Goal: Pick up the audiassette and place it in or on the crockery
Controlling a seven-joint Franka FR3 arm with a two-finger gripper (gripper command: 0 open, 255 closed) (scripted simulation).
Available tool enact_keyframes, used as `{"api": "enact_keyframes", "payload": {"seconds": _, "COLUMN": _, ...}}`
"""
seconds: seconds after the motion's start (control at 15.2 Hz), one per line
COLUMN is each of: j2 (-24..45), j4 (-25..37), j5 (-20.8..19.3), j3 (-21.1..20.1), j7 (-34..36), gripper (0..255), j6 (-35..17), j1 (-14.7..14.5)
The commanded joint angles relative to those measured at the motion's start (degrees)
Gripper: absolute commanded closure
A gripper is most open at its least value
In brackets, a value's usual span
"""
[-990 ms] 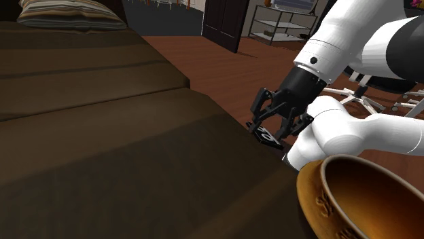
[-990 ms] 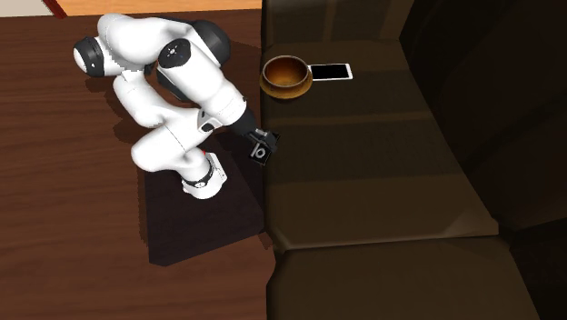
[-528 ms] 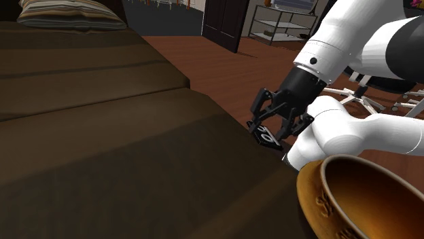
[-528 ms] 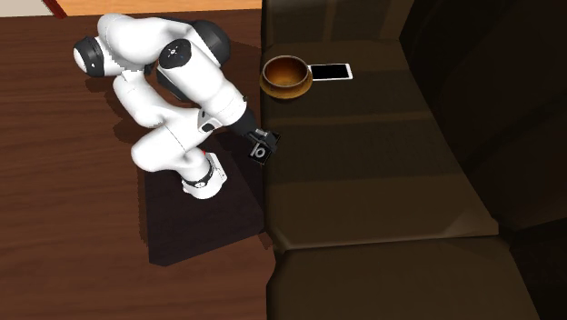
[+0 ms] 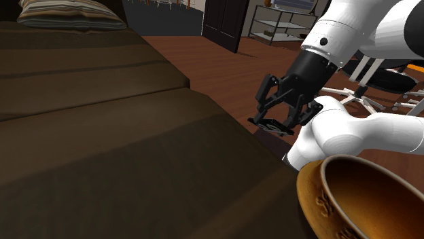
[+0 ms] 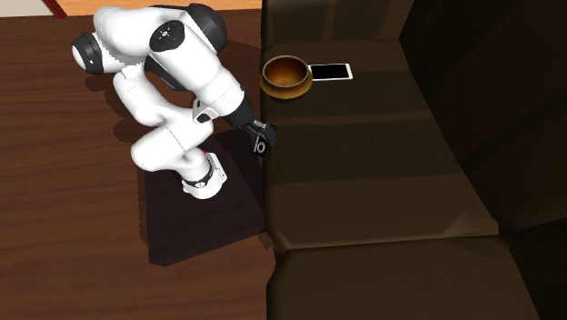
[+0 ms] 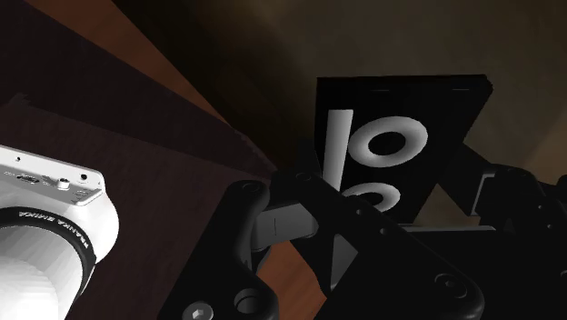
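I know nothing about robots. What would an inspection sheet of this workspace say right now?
Surface: dark brown sofa seat.
Job's things: black cassette with white markings, held at the sofa's front edge; brown bowl on the seat.
Clutter: flat white-edged device beside the bowl.
Grippers: black gripper shut on the cassette.
Cables: nothing seen.
Surroundings: wooden floor, striped pillow, shelf unit.

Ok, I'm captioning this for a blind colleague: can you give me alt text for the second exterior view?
Seen from above, a white arm's gripper clasps a black cassette by the front edge of a dark brown sofa. A brown bowl sits on the seat further toward the view's top, apart from the cassette.
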State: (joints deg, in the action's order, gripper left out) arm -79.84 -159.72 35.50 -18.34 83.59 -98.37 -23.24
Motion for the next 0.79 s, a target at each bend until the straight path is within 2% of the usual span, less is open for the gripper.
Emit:
{"api": "enact_keyframes", "payload": {"seconds": 0.0, "j2": 0.9, "j4": 1.9, "j5": -0.6, "j3": 0.6, "j7": 0.3, "gripper": 255, "j6": 0.9, "j1": 0.4}}
{"api": "enact_keyframes", "payload": {"seconds": 0.73, "j2": 5.8, "j4": 11.7, "j5": -3.5, "j3": 3.3, "j7": 1.7, "gripper": 255, "j6": 5.6, "j1": 1.9}}
